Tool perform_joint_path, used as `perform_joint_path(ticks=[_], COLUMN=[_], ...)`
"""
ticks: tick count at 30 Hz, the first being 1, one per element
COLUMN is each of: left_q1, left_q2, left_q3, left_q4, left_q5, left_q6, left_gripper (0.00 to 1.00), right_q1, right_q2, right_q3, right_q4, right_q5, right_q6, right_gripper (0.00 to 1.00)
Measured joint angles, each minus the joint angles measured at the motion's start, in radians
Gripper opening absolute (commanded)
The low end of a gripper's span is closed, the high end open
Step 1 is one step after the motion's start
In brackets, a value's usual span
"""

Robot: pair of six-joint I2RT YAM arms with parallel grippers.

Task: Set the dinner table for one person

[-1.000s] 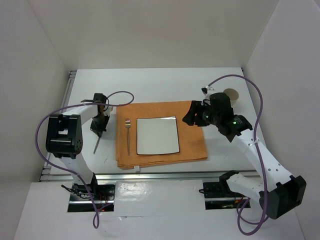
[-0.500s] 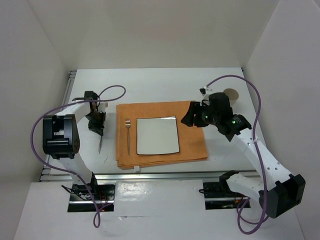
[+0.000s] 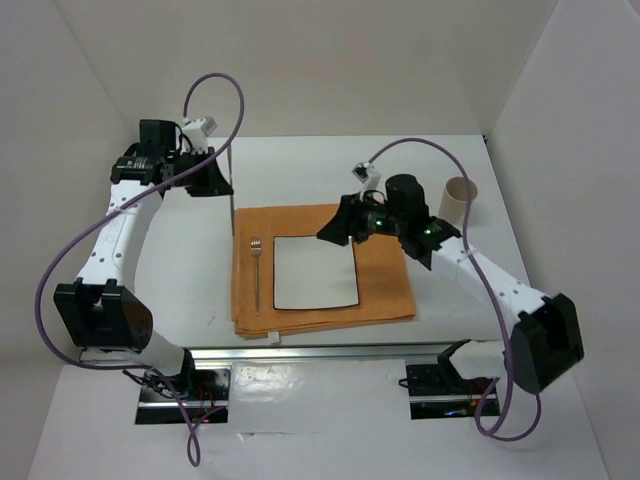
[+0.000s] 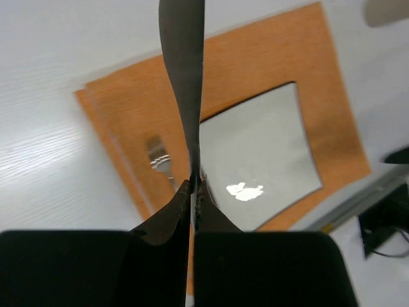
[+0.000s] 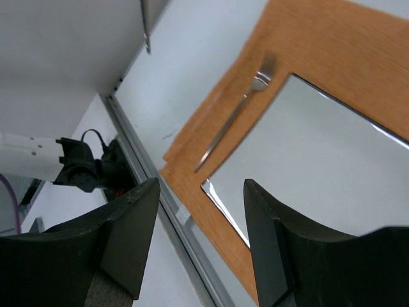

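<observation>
Both arms have white shells on their long links and boxy black housings at the joints. On the left arm (image 3: pixel 105 245) a purple cable (image 3: pixel 215 85) loops at 12 o'clock; on the right arm (image 3: pixel 490 280) a second purple cable (image 3: pixel 497 440) (equally thick) curls at 6 o'clock. A green light (image 3: pixel 426 230) glows near its wrist. The fingers (image 5: pixel 128 236) are matte black, flat-sided wedges.

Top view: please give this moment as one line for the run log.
left gripper: shut on knife, above table | right gripper: open, empty, above plate edge | fork: on mat, left of plate
</observation>
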Motion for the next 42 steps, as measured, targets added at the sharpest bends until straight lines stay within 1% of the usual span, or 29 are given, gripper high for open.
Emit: perform_joint_path(ticks=[2,5,9,12,19,21,23,24,25,27,28,29,35,37,38,41,42], left_q1=[-0.021,-0.051,-0.088,-0.113,-0.135,-0.135,-0.135,-0.135,-0.135,-0.135,-0.134,-0.133,-0.133,-0.133,-0.134,-0.137,-0.136], left_q2=[0.003,0.036,0.103,0.138,0.143,0.143,0.143,0.143,0.143,0.143,0.143,0.14,0.139,0.139,0.139,0.139,0.139], left_q3=[0.006,0.001,-0.009,-0.01,-0.01,-0.01,-0.01,-0.01,-0.01,-0.01,-0.01,-0.01,-0.01,-0.01,-0.008,0.012,0.026], left_q4=[0.004,0.018,0.048,0.063,0.101,0.106,0.109,0.11,0.111,0.114,0.113,0.112,0.123,0.123,0.121,0.084,0.068], left_q5=[0.071,0.173,0.255,0.283,0.328,0.332,0.333,0.333,0.332,0.329,0.331,0.331,0.318,0.315,0.31,0.264,0.241], left_q6=[-0.031,-0.096,-0.162,-0.195,-0.229,-0.229,-0.229,-0.229,-0.229,-0.228,-0.228,-0.225,-0.217,-0.204,-0.199,-0.172,-0.163], left_gripper=[0.0,0.0,0.0,0.0,0.0,0.0,0.0,0.0,0.0,0.0,0.0,0.0,0.0,0.15,0.2,0.31,0.31], right_q1=[0.037,0.101,0.152,0.164,0.164,0.164,0.164,0.164,0.164,0.164,0.164,0.159,0.156,0.158,0.158,0.164,0.165], right_q2=[0.087,0.232,0.366,0.426,0.499,0.517,0.536,0.544,0.552,0.56,0.562,0.563,0.563,0.562,0.557,0.538,0.529], right_q3=[0.029,0.095,0.174,0.214,0.255,0.259,0.264,0.266,0.266,0.266,0.266,0.266,0.265,0.265,0.265,0.295,0.311], right_q4=[0.087,0.209,0.315,0.374,0.454,0.468,0.481,0.484,0.487,0.49,0.485,0.481,0.481,0.473,0.46,0.321,0.255], right_q5=[-0.026,-0.06,-0.079,-0.082,-0.09,-0.091,-0.097,-0.101,-0.107,-0.115,-0.107,-0.104,-0.091,-0.08,-0.064,0.015,0.057], right_q6=[0.011,0.025,0.038,0.046,0.092,0.109,0.122,0.13,0.137,0.147,0.157,0.166,0.171,0.171,0.167,0.147,0.135], right_gripper=[0.65,0.65,0.66,0.67,0.67,0.61,0.5,0.36,0.28,0.16,0.05,0.0,0.0,0.0,0.0,0.0,0.0])
